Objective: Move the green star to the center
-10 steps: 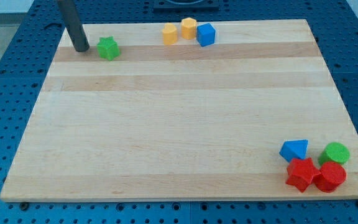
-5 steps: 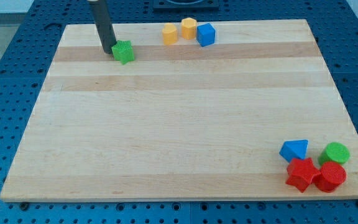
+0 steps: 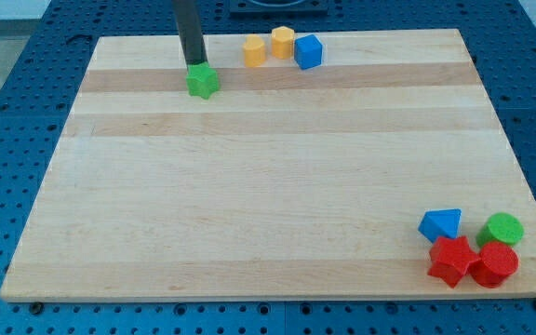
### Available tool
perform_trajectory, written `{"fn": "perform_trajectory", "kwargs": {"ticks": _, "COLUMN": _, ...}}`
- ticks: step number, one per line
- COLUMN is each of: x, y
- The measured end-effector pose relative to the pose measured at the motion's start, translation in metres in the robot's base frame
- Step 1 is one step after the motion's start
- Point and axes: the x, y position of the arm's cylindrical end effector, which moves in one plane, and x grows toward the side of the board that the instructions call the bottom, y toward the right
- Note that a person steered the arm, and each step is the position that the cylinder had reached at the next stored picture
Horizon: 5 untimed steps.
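Green was the colour that mattered: the green star point(image 3: 203, 81) sat near the view's top edge of the wooden board point(image 3: 268, 186), left of the board's middle line and well apart from its centre. In the single camera view, my tip point(image 3: 194, 65) stood touching or just short of the star's upper-left side, toward the view's top, so the star lay from the tip toward the view's bottom and slightly right (roughly the way the centre lay, though the centre was further right). There was no pincer to speak of, only the bare rod, so nothing was clenched or released; it merely pressed beside the block. By my judgement the coming push would need to run down and rightward. Just right of the star, along the top edge, stood two yellow blocks point(image 3: 268, 46) and a blue cube point(image 3: 308, 51), clear of that line. Far off, at the bottom right corner, clustered a blue triangle point(image 3: 440, 224), a green round block point(image 3: 502, 228) and two red blocks point(image 3: 473, 261).
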Motion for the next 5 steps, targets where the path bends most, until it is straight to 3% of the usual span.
{"fn": "perform_trajectory", "kwargs": {"ticks": 5, "x": 0.027, "y": 0.002}}
